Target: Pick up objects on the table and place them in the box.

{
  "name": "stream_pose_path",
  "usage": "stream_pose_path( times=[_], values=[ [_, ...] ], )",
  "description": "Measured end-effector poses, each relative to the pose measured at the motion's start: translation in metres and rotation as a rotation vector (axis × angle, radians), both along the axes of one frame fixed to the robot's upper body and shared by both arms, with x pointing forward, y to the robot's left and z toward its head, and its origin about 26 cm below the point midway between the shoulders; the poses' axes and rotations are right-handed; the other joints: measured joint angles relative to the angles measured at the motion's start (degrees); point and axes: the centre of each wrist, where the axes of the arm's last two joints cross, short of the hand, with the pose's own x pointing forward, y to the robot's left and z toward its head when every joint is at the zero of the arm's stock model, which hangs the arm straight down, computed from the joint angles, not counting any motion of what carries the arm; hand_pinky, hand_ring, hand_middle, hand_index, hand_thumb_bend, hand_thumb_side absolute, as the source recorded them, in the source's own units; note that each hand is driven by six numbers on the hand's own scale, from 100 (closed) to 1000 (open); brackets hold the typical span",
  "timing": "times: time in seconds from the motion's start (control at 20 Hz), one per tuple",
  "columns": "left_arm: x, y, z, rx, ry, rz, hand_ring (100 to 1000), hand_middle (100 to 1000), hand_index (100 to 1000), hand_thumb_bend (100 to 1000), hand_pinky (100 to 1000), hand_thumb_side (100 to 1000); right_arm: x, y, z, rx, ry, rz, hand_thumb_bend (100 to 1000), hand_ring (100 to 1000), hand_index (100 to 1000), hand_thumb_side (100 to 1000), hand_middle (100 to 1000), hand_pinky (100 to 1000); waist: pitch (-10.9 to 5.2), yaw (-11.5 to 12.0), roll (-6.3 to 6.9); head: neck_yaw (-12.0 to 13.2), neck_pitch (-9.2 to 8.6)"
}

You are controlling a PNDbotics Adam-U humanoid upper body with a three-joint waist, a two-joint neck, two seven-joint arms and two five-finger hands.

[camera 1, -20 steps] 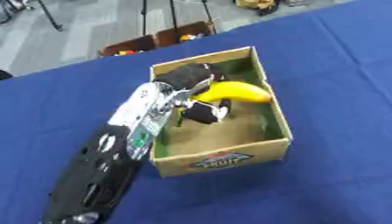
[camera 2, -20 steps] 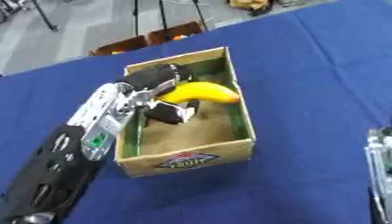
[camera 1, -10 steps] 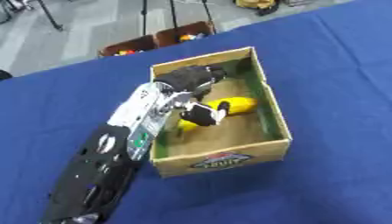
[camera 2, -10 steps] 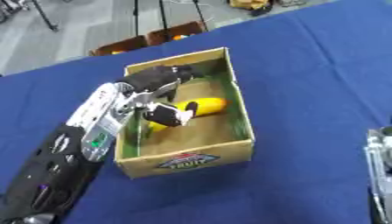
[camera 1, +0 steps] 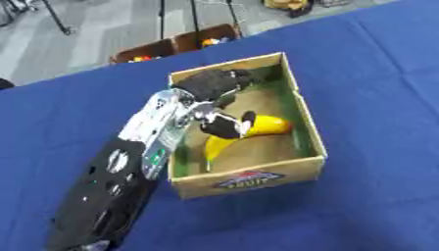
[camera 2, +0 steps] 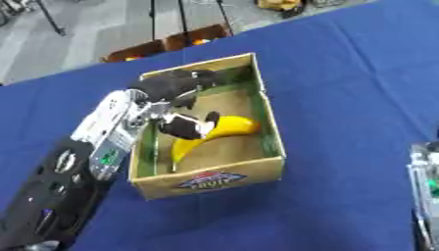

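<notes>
An open cardboard box (camera 1: pixel 250 179) with a green lining stands on the blue table. A yellow banana (camera 1: pixel 264 127) lies on the box floor, its tip toward the front left corner. My left hand (camera 1: pixel 209 84) reaches in over the box's left wall and hovers above the banana. Its fingers are relaxed and its dark thumb (camera 1: pixel 226 125) is just above the banana's middle. Only a silver piece of my right arm (camera 2: pixel 425 186) shows, at the right edge of the right eye view; that hand is out of sight.
The blue tablecloth (camera 1: pixel 369 78) spreads around the box on all sides. Beyond the far table edge, brown crates (camera 1: pixel 176 45) with small coloured things stand on the grey floor. My black and silver left forearm (camera 1: pixel 129 166) crosses the lower left.
The banana, held up over the box's right side a second ago, has come down onto the box floor. My left hand's fingers have eased off it. The box has not moved.
</notes>
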Motion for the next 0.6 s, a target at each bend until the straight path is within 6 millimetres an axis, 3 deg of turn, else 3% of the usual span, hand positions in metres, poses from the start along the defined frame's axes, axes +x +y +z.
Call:
stream_pose_path(
  times=[0.6],
  values=[
    [-0.035,0.029,0.032,-0.086,-0.186,0.020,450,883,958,100,130,413,0.000,-0.003,-0.003,0.017,0.005,-0.014,100,846,880,886,606,767,-1.40,2.7,-1.39,-1.6,0.53]
  ],
)
